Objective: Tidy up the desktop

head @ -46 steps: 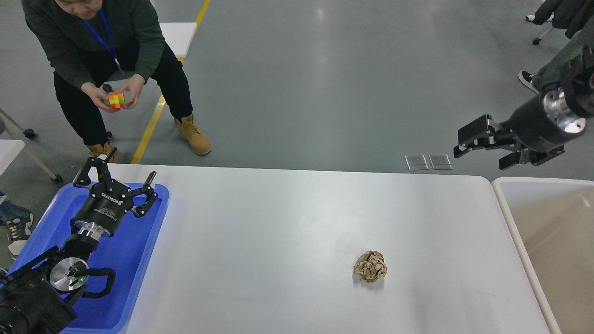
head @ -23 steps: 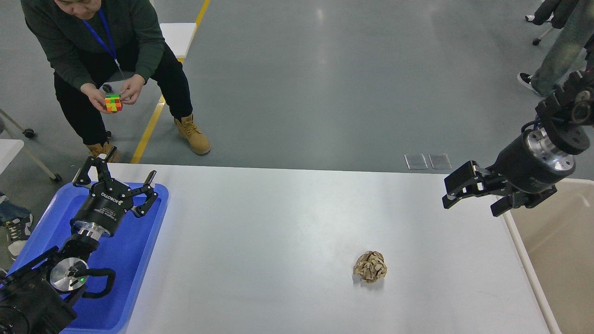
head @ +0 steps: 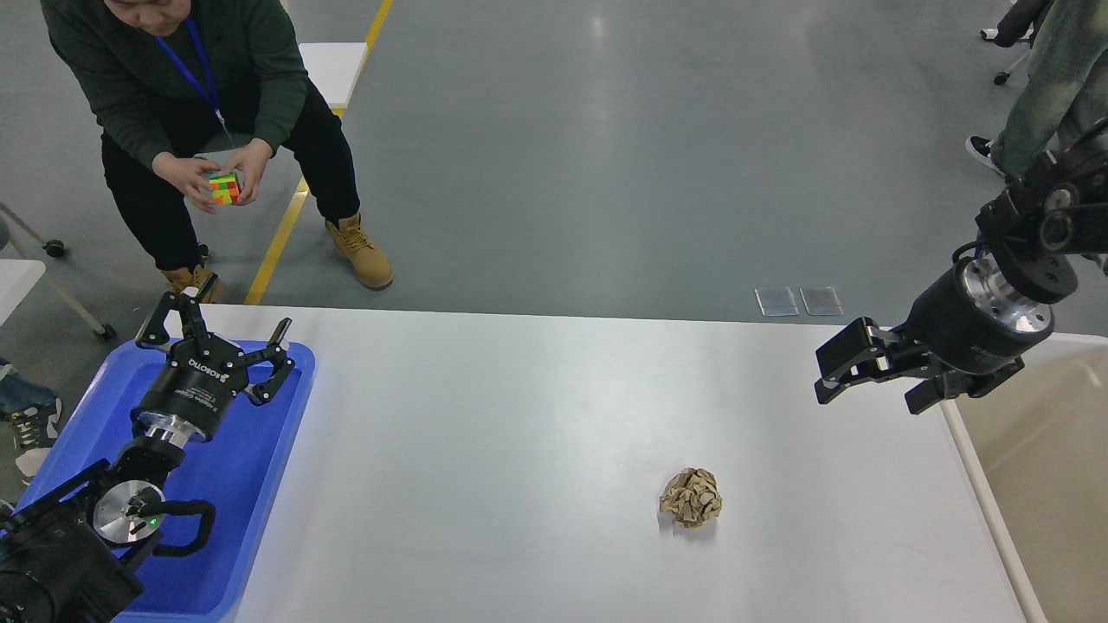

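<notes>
The desktop (head: 519, 433) is a large white tabletop. A crumpled brown paper ball (head: 691, 497) lies on it, right of the middle and toward the near edge. My right gripper (head: 868, 383) is open and empty. It hovers above the right part of the desktop, up and to the right of the ball and well apart from it. My left gripper (head: 221, 324) is open and empty above the far end of the blue tray (head: 260, 484), far from the ball.
A beige bin (head: 1039, 484) with a cream rim stands against the table's right edge. The blue tray lies at the left edge. A person crouches beyond the far left corner holding a coloured cube (head: 223, 188).
My right gripper has come down and to the left, from above the bin's far corner to over the right part of the desktop. The left arm and the paper ball have not moved.
</notes>
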Action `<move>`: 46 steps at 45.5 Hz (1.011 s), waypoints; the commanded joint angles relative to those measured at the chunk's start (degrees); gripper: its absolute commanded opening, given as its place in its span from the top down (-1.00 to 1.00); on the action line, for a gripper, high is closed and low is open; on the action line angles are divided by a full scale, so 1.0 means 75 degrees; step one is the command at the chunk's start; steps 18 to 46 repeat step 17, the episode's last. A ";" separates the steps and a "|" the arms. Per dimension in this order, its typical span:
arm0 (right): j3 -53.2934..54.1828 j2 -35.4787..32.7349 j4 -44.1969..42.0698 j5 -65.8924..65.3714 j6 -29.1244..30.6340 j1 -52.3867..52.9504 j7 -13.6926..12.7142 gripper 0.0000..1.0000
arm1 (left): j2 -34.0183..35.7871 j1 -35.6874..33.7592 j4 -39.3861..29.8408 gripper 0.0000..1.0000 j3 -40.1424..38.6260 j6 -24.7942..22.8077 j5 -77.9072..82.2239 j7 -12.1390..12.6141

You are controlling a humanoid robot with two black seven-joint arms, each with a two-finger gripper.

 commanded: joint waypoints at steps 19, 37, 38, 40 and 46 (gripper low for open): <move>-0.0066 0.0022 0.0011 0.0165 -0.0378 0.0025 -0.1109 -1.00 | 0.0000 0.0000 0.0000 -0.98 0.0000 0.0000 0.0000 0.0000; -0.0066 0.0022 0.0011 0.0165 -0.0378 0.0025 -0.1109 -1.00 | 0.0000 0.0000 0.0000 -0.98 0.0000 0.0000 0.0000 0.0000; -0.0066 0.0022 0.0011 0.0165 -0.0378 0.0025 -0.1109 -1.00 | 0.0000 0.0000 0.0000 -0.98 0.0000 0.0000 0.0000 0.0000; -0.0066 0.0022 0.0011 0.0165 -0.0378 0.0025 -0.1109 -1.00 | 0.0000 0.0000 0.0000 -0.98 0.0000 0.0000 0.0000 0.0000; -0.0066 0.0022 0.0011 0.0165 -0.0378 0.0025 -0.1109 -1.00 | 0.0000 0.0000 0.0000 -0.98 0.0000 0.0000 0.0000 0.0000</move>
